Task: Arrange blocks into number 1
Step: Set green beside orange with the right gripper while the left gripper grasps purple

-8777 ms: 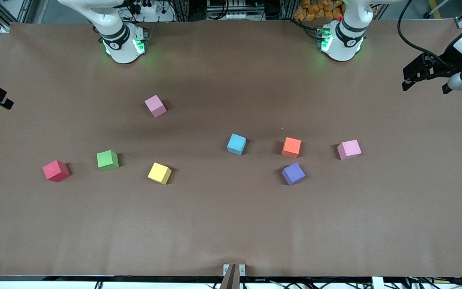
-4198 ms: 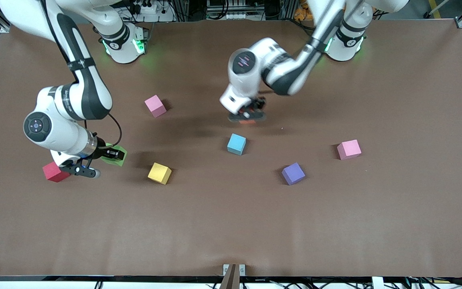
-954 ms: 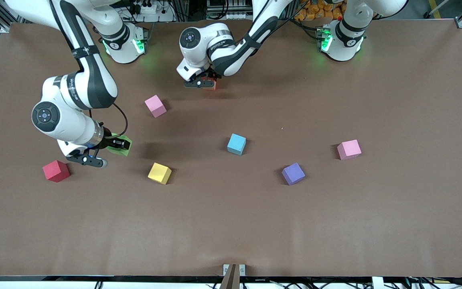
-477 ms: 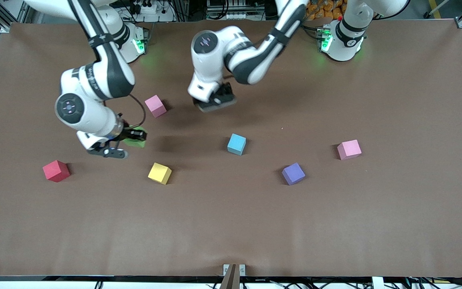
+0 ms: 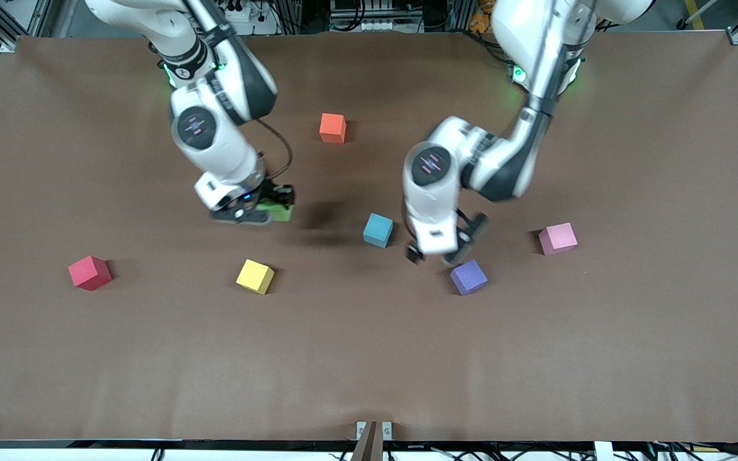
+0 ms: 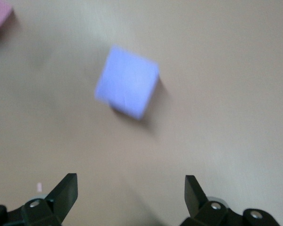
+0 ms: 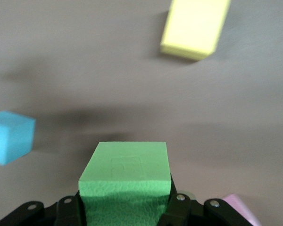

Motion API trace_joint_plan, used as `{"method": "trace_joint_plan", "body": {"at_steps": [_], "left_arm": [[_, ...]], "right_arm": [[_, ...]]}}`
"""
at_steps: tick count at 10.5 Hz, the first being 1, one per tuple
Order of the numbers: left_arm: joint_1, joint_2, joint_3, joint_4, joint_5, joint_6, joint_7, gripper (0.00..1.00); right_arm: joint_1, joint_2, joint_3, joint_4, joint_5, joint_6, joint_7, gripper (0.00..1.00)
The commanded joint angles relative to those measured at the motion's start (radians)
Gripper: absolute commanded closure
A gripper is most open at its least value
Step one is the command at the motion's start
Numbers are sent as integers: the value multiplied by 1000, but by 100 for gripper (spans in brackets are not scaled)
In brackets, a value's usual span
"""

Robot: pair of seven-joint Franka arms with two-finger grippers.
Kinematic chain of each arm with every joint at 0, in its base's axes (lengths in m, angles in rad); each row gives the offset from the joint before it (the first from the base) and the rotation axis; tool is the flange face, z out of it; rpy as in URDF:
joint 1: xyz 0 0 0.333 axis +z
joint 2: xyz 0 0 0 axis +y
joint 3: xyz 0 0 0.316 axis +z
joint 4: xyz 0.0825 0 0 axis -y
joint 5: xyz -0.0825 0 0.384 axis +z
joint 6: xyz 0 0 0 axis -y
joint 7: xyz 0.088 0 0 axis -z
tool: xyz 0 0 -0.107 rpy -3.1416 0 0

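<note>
The green block [image 5: 278,210] hangs above the table, my right gripper [image 5: 266,207] shut on it; the right wrist view shows that green block [image 7: 126,179] filling the gripper [image 7: 126,209]. My left gripper [image 5: 433,256] hovers open and empty beside the purple block [image 5: 469,276]; the purple block [image 6: 127,87] shows ahead of the open gripper [image 6: 130,197] in the left wrist view. The orange block [image 5: 332,127] sits alone toward the robots' bases. The light blue block [image 5: 378,230] lies mid-table and the yellow block [image 5: 255,276] nearer the camera.
A red cube [image 5: 90,272] lies toward the right arm's end. A pink cube [image 5: 558,238] lies toward the left arm's end. A second pink cube [image 7: 238,205] peeks beside the right gripper in its wrist view. The brown table [image 5: 369,358] is bare near the camera.
My left gripper has swung from near the orange block, which now stands uncovered on the table, to beside the purple block. My right gripper carried the green block toward the table's middle.
</note>
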Motion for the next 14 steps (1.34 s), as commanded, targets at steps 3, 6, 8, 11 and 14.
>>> {"method": "trace_joint_plan", "body": {"at_steps": [3, 6, 8, 11, 14], "left_arm": [[69, 111, -12, 43, -40, 38, 262, 0], [101, 122, -15, 43, -87, 64, 370, 0], [108, 128, -15, 43, -92, 64, 432, 0], [115, 168, -15, 45, -94, 67, 498, 0], [131, 169, -15, 45, -109, 78, 567, 96]], "right_arm": [[122, 19, 59, -81, 11, 75, 199, 41], [176, 109, 90, -88, 12, 64, 202, 40], [187, 122, 130, -90, 12, 62, 235, 40], [204, 129, 154, -102, 12, 65, 257, 40], [204, 129, 154, -117, 12, 64, 257, 40]]}}
